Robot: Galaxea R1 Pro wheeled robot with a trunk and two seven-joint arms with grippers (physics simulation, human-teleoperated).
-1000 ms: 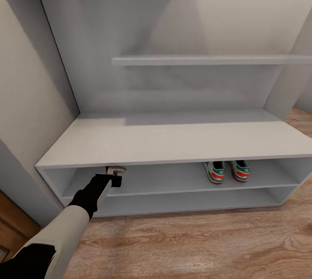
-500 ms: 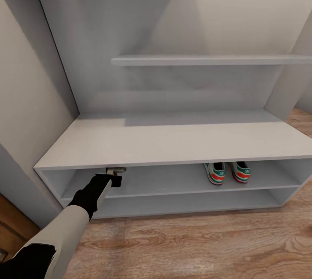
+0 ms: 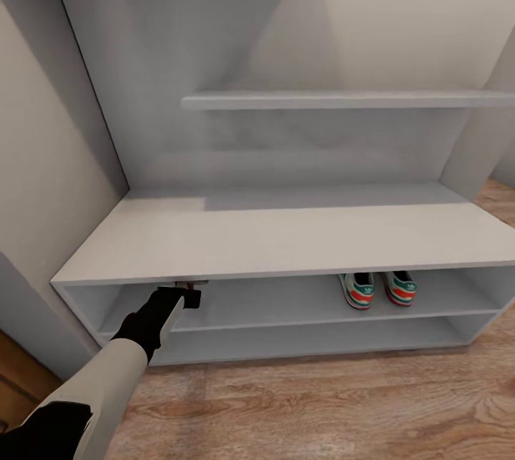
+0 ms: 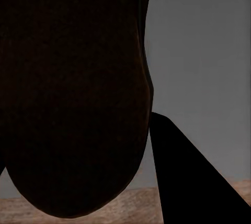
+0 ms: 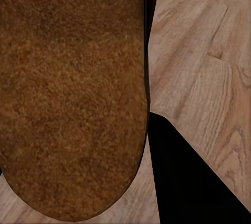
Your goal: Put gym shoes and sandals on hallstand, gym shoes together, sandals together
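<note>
Two white gym shoes (image 3: 355,289) (image 3: 400,287) with green stripes stand side by side, heels outward, on the upper low shelf of the light-grey hallstand (image 3: 272,240), towards its right. My left gripper (image 3: 187,293) reaches into the same shelf at its left end, shut on a brown sandal (image 3: 191,282) that is mostly hidden under the bench top. In the left wrist view that sandal's sole (image 4: 73,93) is dark with shadow. My right gripper (image 5: 125,182) is shut on the other sandal (image 5: 73,93), its brown sole over the corridor floor (image 5: 198,67).
A grey wall panel (image 3: 43,181) closes in the hallstand's left side. A staggered shelf (image 3: 343,99) juts out above the bench top. Wood-plank floor (image 3: 322,410) lies open in front of the unit, and the bottom shelf (image 3: 300,335) holds nothing.
My left gripper has pushed the sandal deeper under the bench top, so less of it shows. The head view has shifted slightly. The gym shoes have stayed put.
</note>
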